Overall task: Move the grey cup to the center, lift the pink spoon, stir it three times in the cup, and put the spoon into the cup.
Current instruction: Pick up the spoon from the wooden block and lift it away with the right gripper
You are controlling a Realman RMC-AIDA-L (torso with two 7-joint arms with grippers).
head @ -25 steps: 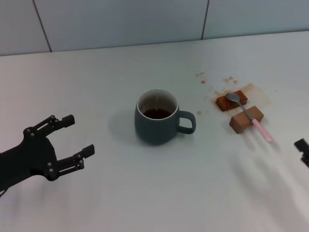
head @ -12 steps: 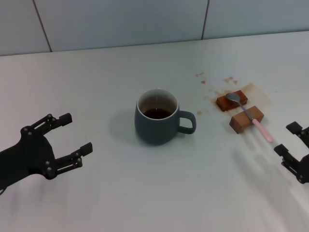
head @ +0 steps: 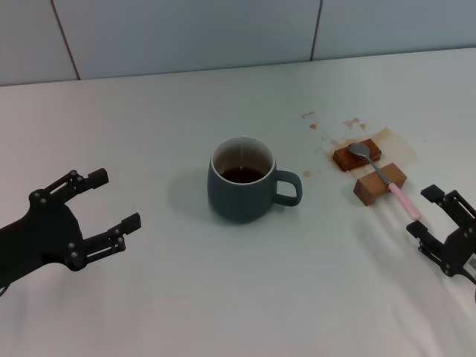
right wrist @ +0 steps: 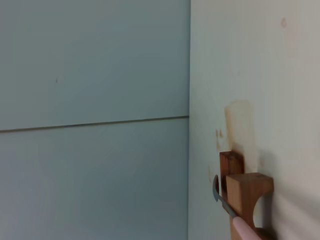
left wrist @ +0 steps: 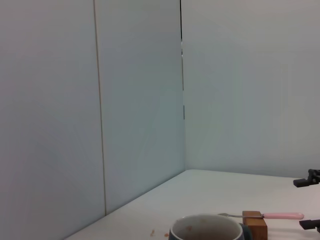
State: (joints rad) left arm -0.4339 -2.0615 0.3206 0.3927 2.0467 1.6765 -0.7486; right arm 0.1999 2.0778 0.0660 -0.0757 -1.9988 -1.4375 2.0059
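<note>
Right gripper (head: pixel 433 221), fingers spread at lower right, should pinch the pink spoon (head: pixel 387 180) handle gently; left gripper (head: pixel 103 204) waits spread

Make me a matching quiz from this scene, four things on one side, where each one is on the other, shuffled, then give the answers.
Things:
1. grey cup
2. pink spoon
3. left gripper
4. right gripper

Places:
A. open, just short of the spoon's handle end
B. mid-table, handle toward the blocks
C. open, well clear of the cup on the robot's left
D. lying across two brown blocks

Pairs: 1-B, 2-D, 3-C, 4-A
</note>
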